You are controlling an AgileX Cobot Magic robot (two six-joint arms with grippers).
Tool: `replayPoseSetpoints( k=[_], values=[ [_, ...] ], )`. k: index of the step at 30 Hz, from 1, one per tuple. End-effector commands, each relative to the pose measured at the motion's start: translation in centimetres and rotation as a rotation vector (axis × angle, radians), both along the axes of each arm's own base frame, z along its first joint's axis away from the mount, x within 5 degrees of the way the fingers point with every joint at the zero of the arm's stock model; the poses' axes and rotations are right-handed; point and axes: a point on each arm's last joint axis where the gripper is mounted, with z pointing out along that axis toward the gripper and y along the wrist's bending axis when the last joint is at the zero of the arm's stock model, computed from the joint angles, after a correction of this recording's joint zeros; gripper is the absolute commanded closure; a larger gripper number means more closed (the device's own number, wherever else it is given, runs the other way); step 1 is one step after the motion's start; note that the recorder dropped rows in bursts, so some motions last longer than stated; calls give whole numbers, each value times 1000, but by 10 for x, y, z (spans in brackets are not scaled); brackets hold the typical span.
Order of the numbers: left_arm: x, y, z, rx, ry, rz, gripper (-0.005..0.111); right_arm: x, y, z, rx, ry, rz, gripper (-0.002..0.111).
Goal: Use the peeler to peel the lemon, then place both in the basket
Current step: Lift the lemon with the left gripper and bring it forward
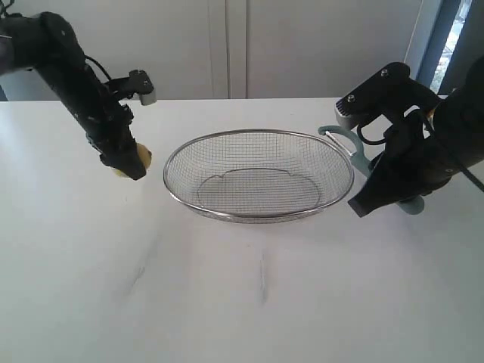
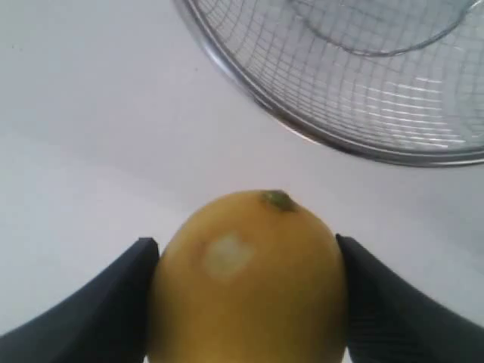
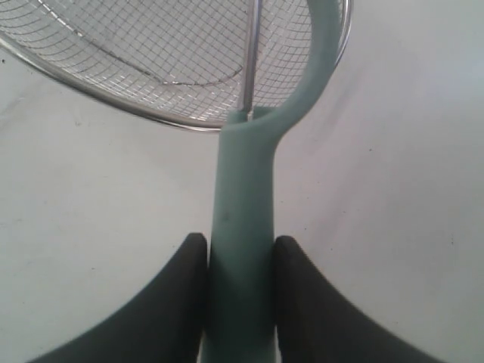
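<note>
The yellow lemon (image 2: 249, 280) sits between the two black fingers of my left gripper (image 2: 248, 261), which is shut on it; a pale peeled patch and the green stem end show. In the exterior view the lemon (image 1: 141, 158) peeks out beside the left gripper (image 1: 128, 165), just left of the wire-mesh basket (image 1: 261, 140). My right gripper (image 3: 240, 253) is shut on the teal handle of the peeler (image 3: 243, 249), whose looped head reaches over the basket's rim (image 3: 181, 121). The peeler (image 1: 349, 144) is held just right of the basket, the right gripper (image 1: 378, 198) closed on it.
The basket stands mid-table on a white tabletop (image 1: 242, 302) and holds nothing. A white wall and cabinet panels run behind the table's far edge. Both black arms hang low on either side of the basket.
</note>
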Motion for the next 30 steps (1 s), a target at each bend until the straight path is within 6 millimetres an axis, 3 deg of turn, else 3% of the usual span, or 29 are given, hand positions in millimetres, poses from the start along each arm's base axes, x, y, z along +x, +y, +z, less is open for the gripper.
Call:
replayPoseSetpoints(
  k=[1,3,7,12,20,25,30],
  values=[
    [-18,9,34,-53,106,102,107,1,-2,1,4,-12,-5,108],
    [-31,12,56,-88,96,135,107,1,-2,1,4,-12,-5,108],
    [-52,20,79,-103,16,212,107,1,-2,1,4,-12,-5,108],
    [-99,37,106,-135,-66,272,107,1,-2,1,4,-12,-5,108],
    [-206,59,106,-164,-125,325,107,1,-2,1,4,-12,-5,108],
    [-276,66,110,-280,-197,370,107,1,-2,1,4,-12,-5,108],
    [-323,67,102,-384,-281,283,107,1,-2,1,4,-12,-5,108]
  ],
)
